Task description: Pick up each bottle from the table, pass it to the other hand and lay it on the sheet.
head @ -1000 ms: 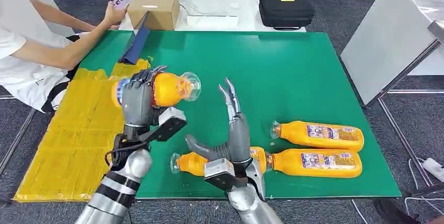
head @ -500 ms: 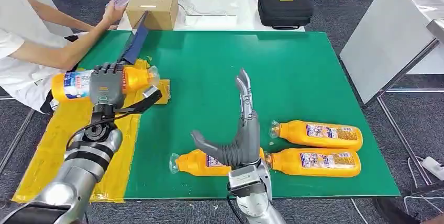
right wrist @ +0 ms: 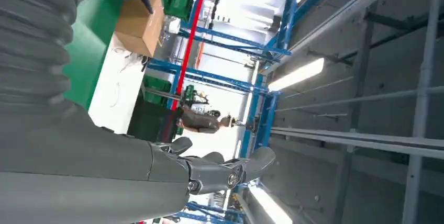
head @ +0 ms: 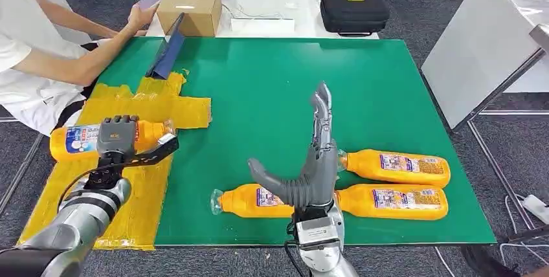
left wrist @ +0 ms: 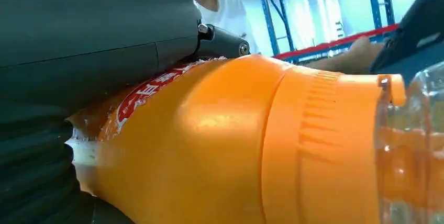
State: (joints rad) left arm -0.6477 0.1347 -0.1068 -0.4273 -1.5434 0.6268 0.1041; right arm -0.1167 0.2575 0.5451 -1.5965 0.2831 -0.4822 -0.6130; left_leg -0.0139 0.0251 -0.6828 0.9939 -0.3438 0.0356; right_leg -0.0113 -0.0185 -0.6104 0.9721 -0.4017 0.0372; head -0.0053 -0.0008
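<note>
- The left hand [head: 117,136] is wrapped around an orange bottle [head: 84,141] and has swung it well out over the yellow sheet [head: 139,206]; a second ago the same bottle was up in the air near the middle of the table, cap toward the right hand.
- In that short stretch the bottle has turned and dropped: it now lies roughly level, label end out past the sheet's left edge, cap end toward the green mat [head: 272,89].
- The left wrist view confirms the grasp, with dark fingers [left wrist: 104,41] pressed over the label and the bottle's orange shoulder [left wrist: 225,145] close to the lens.
- Whether the bottle already touches the sheet cannot be told from here; it looks very low.
- The right hand [head: 311,167] is released and holding nothing, fingers straight and pointing up, thumb stuck out sideways; it has drifted right and back toward the remaining stock.
- Three bottles wait on the green mat: the near-left bottle [head: 249,200] just under that open hand, the near-right bottle [head: 392,201] beside it, and the far bottle [head: 395,167] just behind.
- So the handover looks finished and this is the laying-down step; what remains, as a judgement, is to settle the bottle and let go.
- A person's arm [head: 71,63] reaches along the table's left side toward a cardboard box [head: 190,8], near the sheet's far end.
</note>
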